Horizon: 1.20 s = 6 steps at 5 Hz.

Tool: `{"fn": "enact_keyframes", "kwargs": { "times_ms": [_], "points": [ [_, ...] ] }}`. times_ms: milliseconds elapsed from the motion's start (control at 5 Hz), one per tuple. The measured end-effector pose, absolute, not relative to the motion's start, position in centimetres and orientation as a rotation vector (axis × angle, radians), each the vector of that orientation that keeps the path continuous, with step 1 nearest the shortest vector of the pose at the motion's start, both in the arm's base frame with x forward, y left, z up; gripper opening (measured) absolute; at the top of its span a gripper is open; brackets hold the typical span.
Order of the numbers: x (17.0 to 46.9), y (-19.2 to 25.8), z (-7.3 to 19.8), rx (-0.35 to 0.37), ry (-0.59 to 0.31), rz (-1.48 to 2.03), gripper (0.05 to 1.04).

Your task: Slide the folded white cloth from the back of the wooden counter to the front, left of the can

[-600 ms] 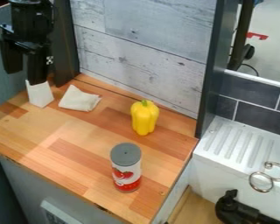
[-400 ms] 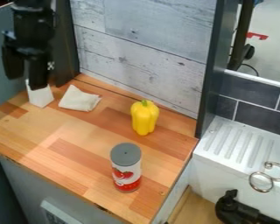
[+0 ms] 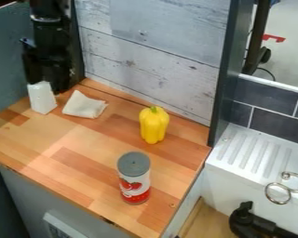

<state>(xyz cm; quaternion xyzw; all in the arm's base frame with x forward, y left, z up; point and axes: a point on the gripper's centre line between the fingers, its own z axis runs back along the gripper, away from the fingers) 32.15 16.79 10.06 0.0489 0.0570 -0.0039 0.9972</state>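
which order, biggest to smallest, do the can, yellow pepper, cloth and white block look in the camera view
1. Can, clearly the largest
2. Yellow pepper
3. Cloth and white block, too alike to rank: the cloth spreads wider, the block stands taller

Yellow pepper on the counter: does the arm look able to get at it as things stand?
Probably yes. The pepper stands apart from the can, and only the low cloth seems to lie between it and the gripper at upper left. The plank wall behind could crowd a wide grip.
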Motion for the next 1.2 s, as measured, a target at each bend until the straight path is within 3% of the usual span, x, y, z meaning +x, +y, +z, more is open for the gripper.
{"fn": "enact_keyframes", "kwargs": {
  "times_ms": [200, 600, 1200],
  "points": [
    [35.2, 17.8, 7.8, 0.083, 0.092, 0.0, 1.001],
    [37.0, 17.7, 4.0, 0.038, 0.067, 0.04, 1.001],
    [38.3, 17.6, 3.1, 0.008, 0.045, 0.131, 1.001]
  ]
}}
